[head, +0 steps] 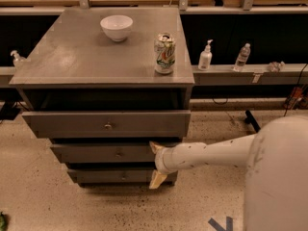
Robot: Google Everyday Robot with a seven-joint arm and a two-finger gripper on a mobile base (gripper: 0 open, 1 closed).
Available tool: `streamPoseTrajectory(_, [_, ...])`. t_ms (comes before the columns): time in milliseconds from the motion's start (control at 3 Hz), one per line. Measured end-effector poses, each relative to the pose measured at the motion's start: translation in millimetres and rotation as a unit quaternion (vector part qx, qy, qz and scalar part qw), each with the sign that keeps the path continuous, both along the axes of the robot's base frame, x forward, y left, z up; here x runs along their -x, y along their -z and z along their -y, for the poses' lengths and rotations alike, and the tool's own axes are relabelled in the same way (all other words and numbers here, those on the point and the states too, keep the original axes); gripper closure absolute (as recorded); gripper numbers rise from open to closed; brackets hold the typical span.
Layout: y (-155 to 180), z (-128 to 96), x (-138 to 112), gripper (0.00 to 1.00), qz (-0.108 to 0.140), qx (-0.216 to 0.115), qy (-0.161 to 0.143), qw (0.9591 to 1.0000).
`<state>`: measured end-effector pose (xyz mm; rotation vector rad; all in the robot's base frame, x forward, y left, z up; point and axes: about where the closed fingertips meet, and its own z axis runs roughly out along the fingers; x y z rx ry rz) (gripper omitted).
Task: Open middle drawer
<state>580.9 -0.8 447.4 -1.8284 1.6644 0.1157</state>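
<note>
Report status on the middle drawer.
Pincer open, at the middle drawer front's right end. Knob not gripped. Top drawer juts out above.

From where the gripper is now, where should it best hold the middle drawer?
Grip the small round knob at the centre of the middle drawer: the flat front offers nothing else. Come straight from the front. The gripper, open, sits at the panel's end, away from the knob.
</note>
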Motion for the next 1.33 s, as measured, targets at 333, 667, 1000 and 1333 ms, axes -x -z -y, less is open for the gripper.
streamPoseTrajectory(333, [11,-5,-19,0.0,0.016,0.012,0.015,0.9997])
streamPoseTrajectory(667, [15,-9,-30,0.0,0.018,0.012,0.023,0.9995])
streamPoseTrajectory(1000, [22,-11,-40,0.16,0.005,0.016,0.029,0.9994])
streamPoseTrajectory(1333, [34,-13,-44,0.22,-0.013,0.021,0.032,0.9992])
